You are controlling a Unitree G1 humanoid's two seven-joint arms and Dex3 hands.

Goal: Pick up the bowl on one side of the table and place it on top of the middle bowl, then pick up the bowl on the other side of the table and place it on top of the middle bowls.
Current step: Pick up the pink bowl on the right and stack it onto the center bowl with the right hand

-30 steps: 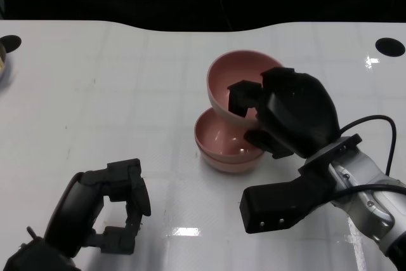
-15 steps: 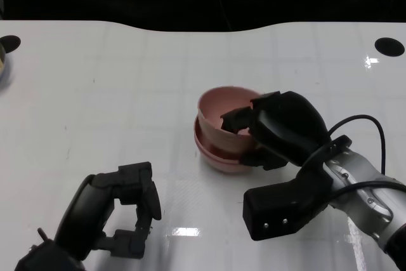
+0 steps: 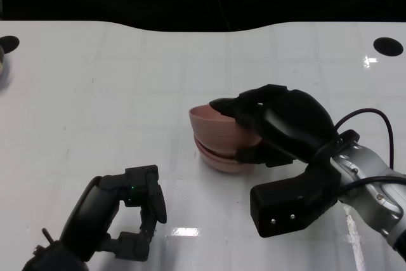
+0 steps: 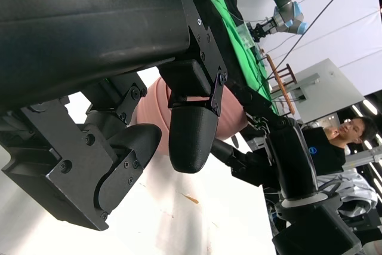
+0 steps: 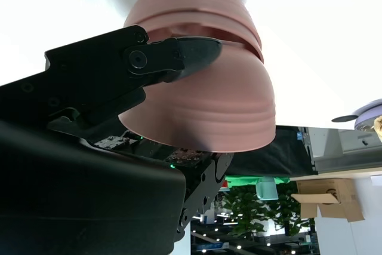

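Left hand (image 3: 130,211) low at near edge of tabletop (image 3: 95,93), fingers curled in, holding nothing. Right hand (image 3: 279,125) further in, letting go of rim of top pink bowl (image 3: 219,128), fingers draped across its mouth. Bowl sits tilted on pink bowl stack (image 3: 222,157) at mid-tabletop, not yet nested flat. Looks like light, rigid, smooth plastic: likely slippery, so rim pinch with thumb outside the wall seems best. Needs levelling, or may slide off.
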